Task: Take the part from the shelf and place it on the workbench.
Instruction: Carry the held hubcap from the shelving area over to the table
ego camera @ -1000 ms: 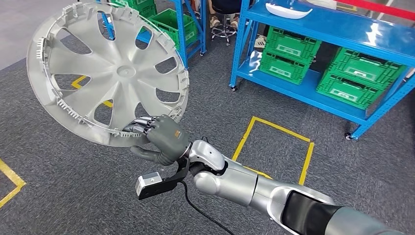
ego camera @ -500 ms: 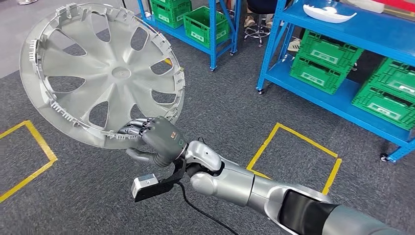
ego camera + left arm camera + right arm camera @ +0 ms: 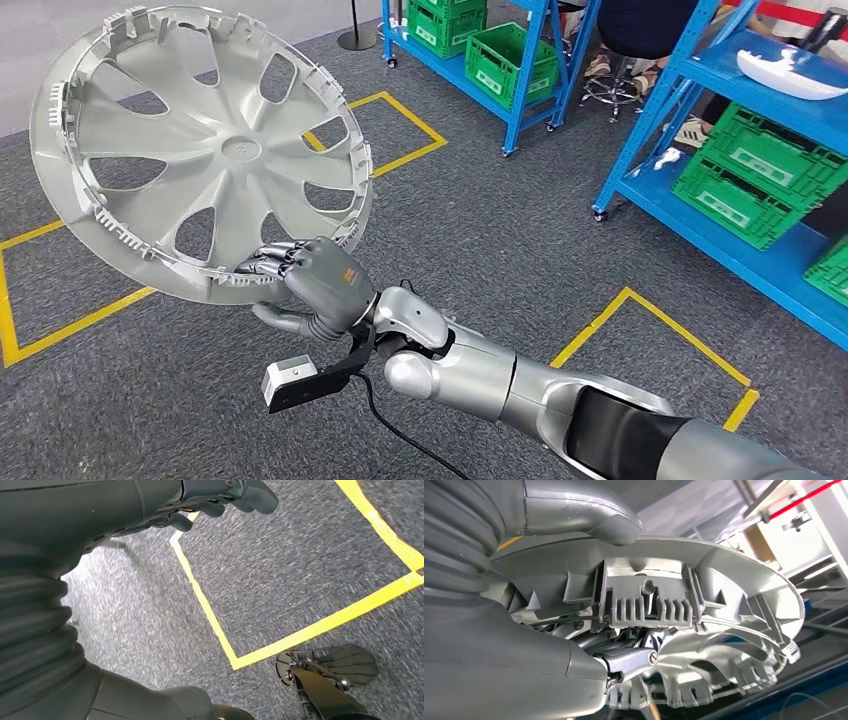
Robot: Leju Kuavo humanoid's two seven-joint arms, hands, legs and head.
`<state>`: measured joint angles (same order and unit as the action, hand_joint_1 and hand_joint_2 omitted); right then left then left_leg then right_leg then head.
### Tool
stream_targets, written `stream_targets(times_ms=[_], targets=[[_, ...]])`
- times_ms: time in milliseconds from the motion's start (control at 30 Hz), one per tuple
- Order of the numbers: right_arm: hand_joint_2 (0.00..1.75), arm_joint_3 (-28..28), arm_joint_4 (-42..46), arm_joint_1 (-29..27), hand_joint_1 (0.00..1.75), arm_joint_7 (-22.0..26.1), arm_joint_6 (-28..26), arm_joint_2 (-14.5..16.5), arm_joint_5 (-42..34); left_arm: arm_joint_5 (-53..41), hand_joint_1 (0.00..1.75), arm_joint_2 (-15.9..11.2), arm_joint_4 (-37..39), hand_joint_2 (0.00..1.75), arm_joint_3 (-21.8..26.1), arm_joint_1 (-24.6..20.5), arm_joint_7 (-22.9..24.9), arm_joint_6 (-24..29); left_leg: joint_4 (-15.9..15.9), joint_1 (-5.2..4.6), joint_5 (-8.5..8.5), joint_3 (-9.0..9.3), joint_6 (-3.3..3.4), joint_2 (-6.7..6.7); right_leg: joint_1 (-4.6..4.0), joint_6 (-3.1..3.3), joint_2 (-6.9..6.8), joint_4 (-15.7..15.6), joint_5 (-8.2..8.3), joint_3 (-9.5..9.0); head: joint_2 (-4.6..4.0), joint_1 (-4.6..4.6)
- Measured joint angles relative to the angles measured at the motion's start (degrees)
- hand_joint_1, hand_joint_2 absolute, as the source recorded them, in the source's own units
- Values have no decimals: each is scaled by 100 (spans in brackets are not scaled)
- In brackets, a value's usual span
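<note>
Your right hand point(image 3: 318, 285) is still gripping the hubcap point(image 3: 200, 150) by its lower rim, holding it up over the grey carpet point(image 3: 480, 230). The camera is turning, so the blue shelves point(image 3: 700, 120) are sliding right. Your left hand point(image 3: 220, 495) is hanging with fingers point(image 3: 255, 492) curled around nothing.

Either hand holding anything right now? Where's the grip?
Right hand holds the silver wheel cover by its lower rim, fingers inside, thumb on the outer face. Left hand holds nothing, fingers curled.
</note>
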<state>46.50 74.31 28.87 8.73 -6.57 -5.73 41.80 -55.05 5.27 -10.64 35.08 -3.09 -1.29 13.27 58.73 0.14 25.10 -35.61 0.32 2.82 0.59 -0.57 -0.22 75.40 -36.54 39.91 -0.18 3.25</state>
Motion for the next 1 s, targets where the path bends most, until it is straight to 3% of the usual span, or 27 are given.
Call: stream_targets(times_ms=[33, 67, 133, 200, 267, 300, 367, 400, 433, 500, 533, 567, 633, 700, 800, 867, 933, 1000], targets=[[175, 1, -8, -2, 175, -5, 4, 0, -1, -5, 0, 0, 1, 175, 1, 4, 4, 1, 12, 2, 1, -1, -3, 92, 2, 6, 13, -55, 114, 7, 0, 0], [175, 1, -11, -2, 175, -9, 7, 1, -1, -9, 0, 0, 1, 175, 1, 7, 8, 1, 25, 5, 4, 0, -10, 180, 10, 14, 41, -339, 321, -103, 0, 1], [175, 1, -16, 8, 175, -7, 11, 2, 2, -21, 0, 1, 1, 175, 2, 5, 13, 2, 56, 10, 9, -18, -51, 343, 37, 28, 275, -1108, 685, -429, 0, -2], [175, 4, -17, 18, 175, 8, 15, 11, 10, -29, 0, -1, 1, 175, 2, 5, 17, 2, 62, 22, -10, -59, -130, 477, 39, 48, 438, -1484, 802, -585, 0, -4], [175, 9, -19, 27, 175, 14, 19, 33, 10, -32, 0, -3, 3, 175, 3, 22, 24, 2, 27, 41, -48, -99, -221, 590, 16, 102, 342, -1509, 822, -588, 0, -6], [175, 10, -21, 34, 175, 10, 21, 49, 7, -32, 0, -7, 5, 175, 3, 34, 27, 2, 35, 39, -45, -116, -251, 533, 13, 141, 281, -1534, 839, -601, 0, -8], [175, 11, -27, 51, 175, 10, 26, 88, 5, -32, 0, -14, 8, 175, 4, 34, 33, 4, 309, 19, 122, -258, -297, 186, 23, 222, 132, -1593, 868, -632, 0, -45], [175, 11, -31, 58, 175, 16, 27, 98, 8, -32, 0, -16, 8, 175, 4, 26, 35, 5, 628, 14, 292, -401, -312, -32, 13, 250, 49, -1606, 870, -641, 0, -61], [175, 12, -35, 62, 175, 25, 28, 104, 10, -32, 0, -13, 9, 175, 4, 14, 36, 6, 1013, 18, 475, -585, -332, -157, 2, 271, -37, -1609, 864, -644, 0, -79], [175, 16, -44, 64, 175, 38, 35, 107, 11, -32, 0, -7, 10, 175, 4, 8, 36, 6, 1582, 39, 670, -849, -359, -221, -14, 286, -217, -1608, 851, -646, 0, -79], [175, 20, -51, 64, 175, 40, 39, 109, 8, -31, 0, -4, 11, 175, 5, 12, 36, 6, 1568, 45, 615, -830, -365, -235, -17, 285, -302, -1607, 845, -650, 0, -80], [175, 24, -59, 64, 175, 42, 43, 110, 5, -30, 0, -3, 11, 175, 5, 17, 36, 6, 1335, 48, 477, -693, -366, -270, -18, 278, -381, -1606, 836, -656, 0, -80], [175, 31, -71, 73, 175, 46, 44, 110, 1, -22, 0, -5, 11, 175, 7, 15, 33, 6, 543, 29, 165, -240, -344, -507, -39, 238, -523, -1597, 806, -680, 0, -84], [175, 37, -79, 98, 175, 52, 45, 111, 2, -15, 0, -4, 10, 175, 7, 5, 24, 8, 85, -3, 42, 10, -267, -671, -68, 180, -632, -1586, 779, -700, 0, -70], [175, 50, -90, 135, 175, 49, 47, 134, 1, 8, 0, -8, 12, 175, 18, 24, 15, 10, 26, -18, 20, 12, -144, -498, -59, 82, -746, -1585, 744, -735, 0, -52], [175, 57, -93, 147, 175, 50, 47, 149, 1, 20, 0, -14, 13, 175, 37, 34, 10, 10, -12, 6, -7, 33, -72, -367, -24, 19, -491, -1365, 592, -660, 0, -50], [175, 62, -107, 148, 175, 54, 48, 142, 3, 20, 0, -17, 13, 175, 54, 16, 2, 7, -23, 18, -18, 32, -26, -232, -3, -14, -128, -709, 276, -342, 0, -36], [175, 70, -130, 142, 175, 52, 49, 129, 4, 19, 0, -15, 14, 175, 61, 5, -4, -4, -9, 15, -17, 23, -10, -67, -6, -21, -11, -62, 77, 10, 0, -22]])
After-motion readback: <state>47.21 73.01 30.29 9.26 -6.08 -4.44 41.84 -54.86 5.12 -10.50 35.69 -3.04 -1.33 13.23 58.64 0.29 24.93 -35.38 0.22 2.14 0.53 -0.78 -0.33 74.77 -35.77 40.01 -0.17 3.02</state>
